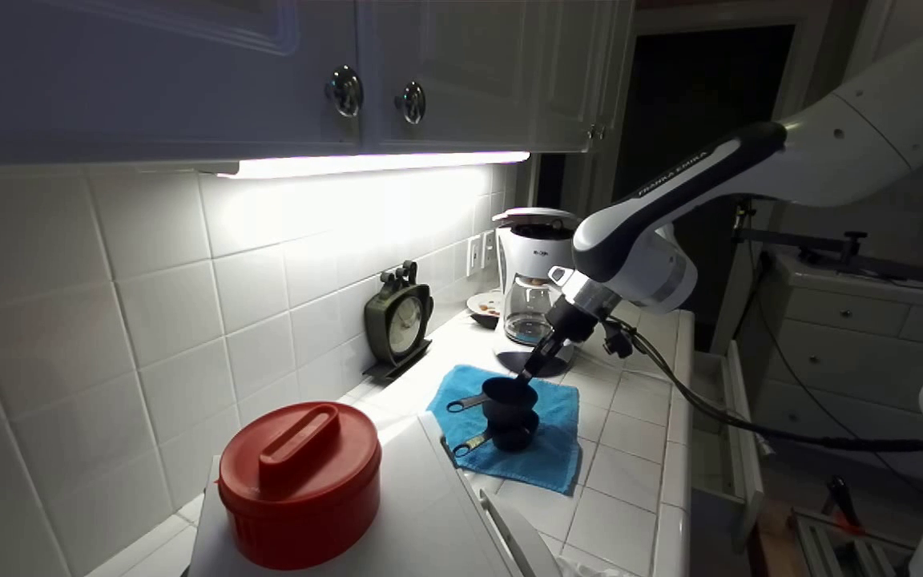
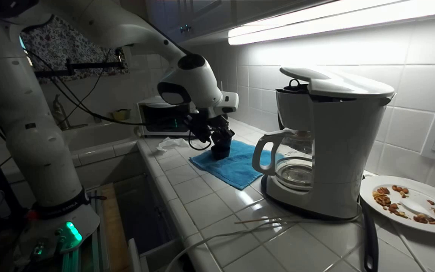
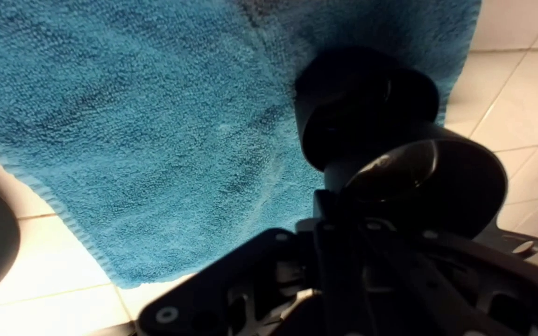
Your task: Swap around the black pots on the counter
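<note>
my claw [image 1: 522,377] pinching upper black pot [image 1: 509,404] by its rim, likely since thin wall suits | lower black pot [image 1: 513,437] just below, on blue towel [image 1: 556,453] on counter [image 1: 630,437] | contact between pots: can't tell

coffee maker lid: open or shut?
Open, at least partly: in both exterior views the lid sits raised on the coffee maker, with a dark gap showing beneath it.
</note>
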Action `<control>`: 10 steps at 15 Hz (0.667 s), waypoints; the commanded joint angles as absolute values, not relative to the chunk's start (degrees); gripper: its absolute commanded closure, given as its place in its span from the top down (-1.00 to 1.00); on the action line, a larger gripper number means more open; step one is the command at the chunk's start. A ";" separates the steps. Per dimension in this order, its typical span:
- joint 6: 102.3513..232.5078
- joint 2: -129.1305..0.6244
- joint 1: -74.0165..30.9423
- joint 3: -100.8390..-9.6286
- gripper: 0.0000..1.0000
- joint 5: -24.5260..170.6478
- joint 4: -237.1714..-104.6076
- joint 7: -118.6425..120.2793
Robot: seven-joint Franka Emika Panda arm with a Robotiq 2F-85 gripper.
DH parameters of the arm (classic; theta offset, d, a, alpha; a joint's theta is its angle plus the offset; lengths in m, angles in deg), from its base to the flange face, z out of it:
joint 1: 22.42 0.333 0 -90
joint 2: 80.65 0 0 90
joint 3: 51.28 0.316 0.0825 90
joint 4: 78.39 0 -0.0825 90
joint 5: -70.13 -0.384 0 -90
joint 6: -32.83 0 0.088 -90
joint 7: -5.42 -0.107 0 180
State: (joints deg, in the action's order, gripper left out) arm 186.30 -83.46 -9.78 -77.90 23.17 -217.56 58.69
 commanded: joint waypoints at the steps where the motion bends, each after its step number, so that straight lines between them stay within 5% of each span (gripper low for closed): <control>1: 186.99 -83.29 -11.23 -78.80 -0.92 27.42 -217.73 53.89; 10: 190.05 -83.20 -13.62 -79.63 -0.93 35.48 -218.29 41.60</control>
State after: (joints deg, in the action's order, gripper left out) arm 188.65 -83.09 -13.02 -79.80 31.14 -217.72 47.48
